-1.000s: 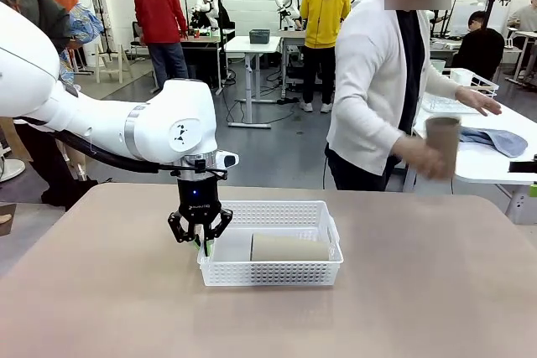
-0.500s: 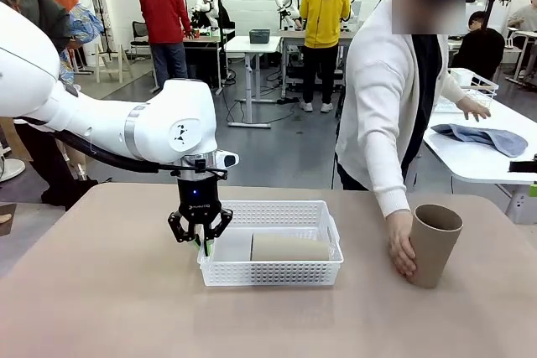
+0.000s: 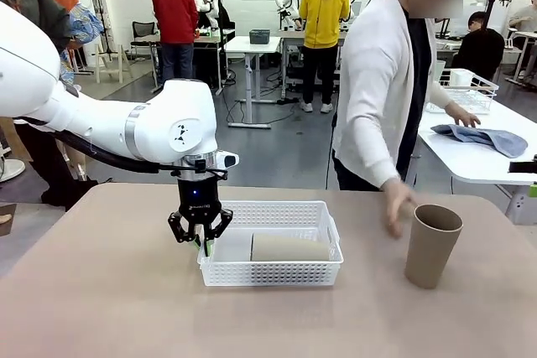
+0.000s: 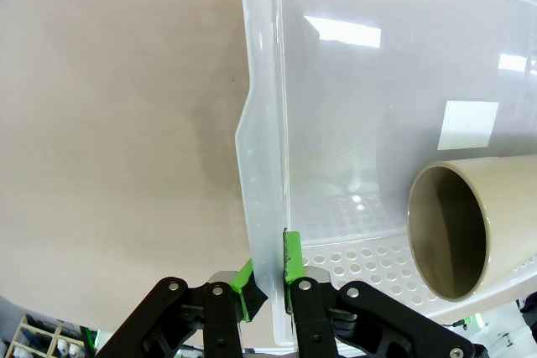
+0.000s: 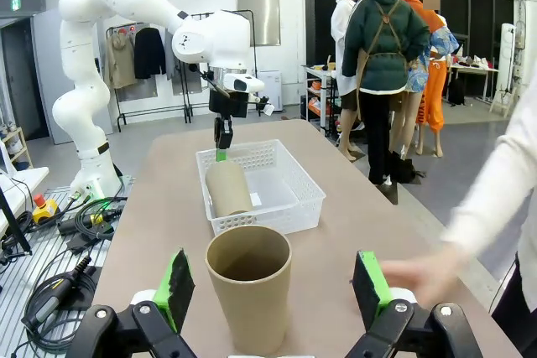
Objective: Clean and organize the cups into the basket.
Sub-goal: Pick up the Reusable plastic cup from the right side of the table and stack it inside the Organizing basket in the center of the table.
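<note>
Clamps left fingers (image 4: 244,295) on the wall of the basket (image 3: 273,272) holding one tan cup (image 3: 289,247), aims wide-spread right fingers (image 5: 179,287) at the upright cup (image 3: 430,245) on the desk (image 3: 109,291), and risks tipping it or brushing the person's hand (image 3: 396,205) nearby.

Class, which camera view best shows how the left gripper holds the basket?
The left wrist view: close up, the left gripper clamps the basket wall between its green pads. The front view shows it at the basket's left end, contact unclear. The right wrist view shows both small, far off.
</note>
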You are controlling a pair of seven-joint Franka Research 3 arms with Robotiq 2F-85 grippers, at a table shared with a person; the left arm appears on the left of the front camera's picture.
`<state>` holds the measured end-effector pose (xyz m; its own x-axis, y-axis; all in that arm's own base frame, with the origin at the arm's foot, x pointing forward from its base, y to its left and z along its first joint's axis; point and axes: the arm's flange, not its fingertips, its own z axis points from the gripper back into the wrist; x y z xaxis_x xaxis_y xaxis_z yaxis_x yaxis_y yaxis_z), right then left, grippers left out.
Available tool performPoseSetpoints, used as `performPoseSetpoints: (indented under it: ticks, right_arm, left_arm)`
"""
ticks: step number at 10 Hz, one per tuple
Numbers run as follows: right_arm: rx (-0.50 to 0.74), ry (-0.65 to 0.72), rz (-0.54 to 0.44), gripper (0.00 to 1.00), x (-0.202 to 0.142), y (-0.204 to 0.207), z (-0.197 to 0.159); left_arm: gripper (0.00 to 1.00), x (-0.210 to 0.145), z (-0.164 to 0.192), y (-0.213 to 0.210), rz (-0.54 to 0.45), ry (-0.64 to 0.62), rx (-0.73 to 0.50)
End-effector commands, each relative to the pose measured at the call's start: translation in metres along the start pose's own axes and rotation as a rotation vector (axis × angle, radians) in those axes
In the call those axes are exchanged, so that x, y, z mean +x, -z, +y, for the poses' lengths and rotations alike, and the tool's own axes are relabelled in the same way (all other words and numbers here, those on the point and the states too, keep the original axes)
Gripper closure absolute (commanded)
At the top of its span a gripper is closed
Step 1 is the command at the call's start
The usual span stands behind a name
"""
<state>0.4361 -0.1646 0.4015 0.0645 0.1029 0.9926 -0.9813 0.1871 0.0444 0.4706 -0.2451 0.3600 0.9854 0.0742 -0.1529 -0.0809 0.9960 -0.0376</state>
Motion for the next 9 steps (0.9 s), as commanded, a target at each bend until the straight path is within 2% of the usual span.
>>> performPoseSetpoints:
  ticks: [1,3,6,7,9]
  right_arm:
    - [0.008,0.005,-0.007,0.00,0.001,0.000,0.000]
    - [0.000,0.000,0.000,0.00,0.000,0.000,0.000]
    - [0.117,-0.001,0.069,0.00,-0.061,-0.007,0.009]
    - [0.142,0.018,0.146,0.00,-0.077,-0.008,0.003]
    - [0.149,0.076,0.152,0.00,-0.105,-0.010,-0.003]
  left_arm:
    - [1.00,0.000,-0.001,-0.001,-0.006,0.001,-0.002]
    - [1.00,0.000,-0.001,-0.001,-0.006,0.001,-0.002]
    - [1.00,0.000,-0.001,-0.001,-0.006,0.001,-0.002]
    - [1.00,0.000,-0.001,-0.001,-0.006,0.001,-0.002]
    - [1.00,0.000,-0.001,-0.001,-0.006,0.001,-0.002]
